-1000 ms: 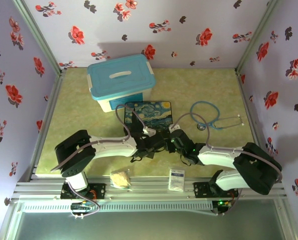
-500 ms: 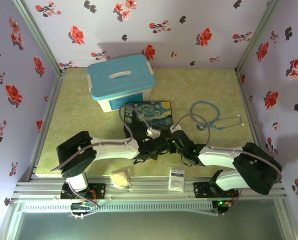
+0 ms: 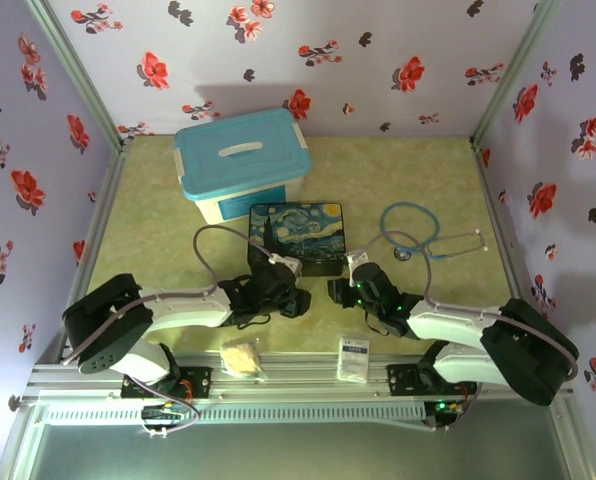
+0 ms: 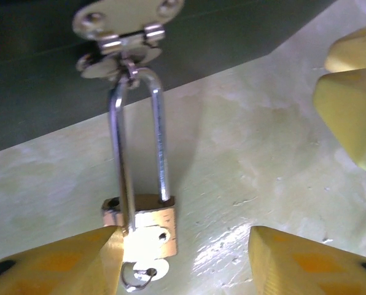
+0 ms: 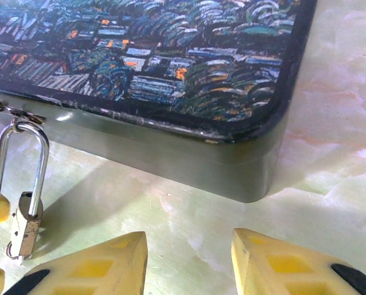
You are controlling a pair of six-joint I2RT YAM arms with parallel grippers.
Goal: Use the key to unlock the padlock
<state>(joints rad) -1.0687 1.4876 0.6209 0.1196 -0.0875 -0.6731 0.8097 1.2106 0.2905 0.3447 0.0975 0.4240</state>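
- The padlock [image 4: 147, 230] is seen hanging by its silver shackle from the hasp [image 4: 124, 27] on the dark front wall of the Starry-Night box [image 5: 171, 55]. Its brass body is laid on the green table [image 4: 263, 153].
- The key [image 4: 147, 271] is seen projecting from the bottom of the padlock body, at 6 o'clock of it, with a thin wire ring attached.
- The left gripper [image 4: 184, 249] is held just beside the padlock with jaws released. One yellow pad lies at 8 o'clock of the body, and nothing is grasped.
- The right gripper [image 5: 189, 246] is likewise spread and empty, with the padlock [image 5: 24, 224] at its 9 o'clock.
- From above, the grippers are placed at 6 o'clock of the box [image 3: 298, 228], left [image 3: 296, 298] and right [image 3: 334, 290] facing each other.
- Whether the shackle is released cannot be told.
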